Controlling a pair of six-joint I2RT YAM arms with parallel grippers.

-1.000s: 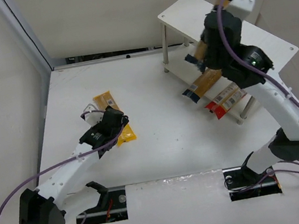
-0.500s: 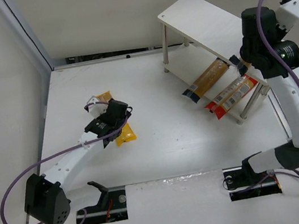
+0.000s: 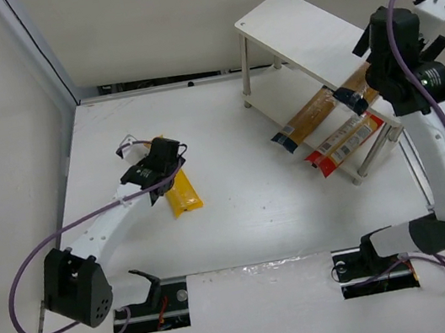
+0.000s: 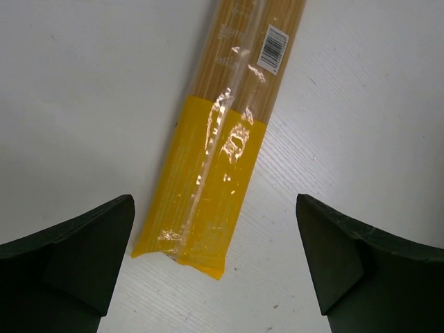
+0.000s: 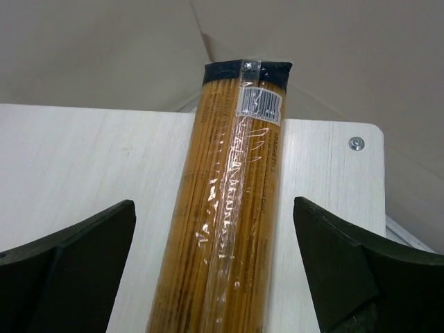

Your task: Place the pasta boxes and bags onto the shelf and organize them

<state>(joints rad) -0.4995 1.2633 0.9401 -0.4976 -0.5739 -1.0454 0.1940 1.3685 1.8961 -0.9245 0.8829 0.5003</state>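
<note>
Left tool (image 4: 214,201) open, jaws wide above the one yellow spaghetti bag (image 3: 183,197), flat on the tabletop (image 3: 246,205). Right tool (image 5: 214,202) open, straddling one orange-brown spaghetti pack (image 5: 232,159) lying on the shelf (image 3: 292,22); a second ago it held that pack aloft. Partly under the shelf: one more orange-brown pack (image 3: 307,121), one red-and-white pack (image 3: 342,143).

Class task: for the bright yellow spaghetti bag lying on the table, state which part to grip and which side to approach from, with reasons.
I would grip the long, narrow bright yellow spaghetti bag across its width, near mid-length, coming down from above. It lies flat on the white table, so only its long edges are reachable. The open left hand straddles its yellow end.
</note>
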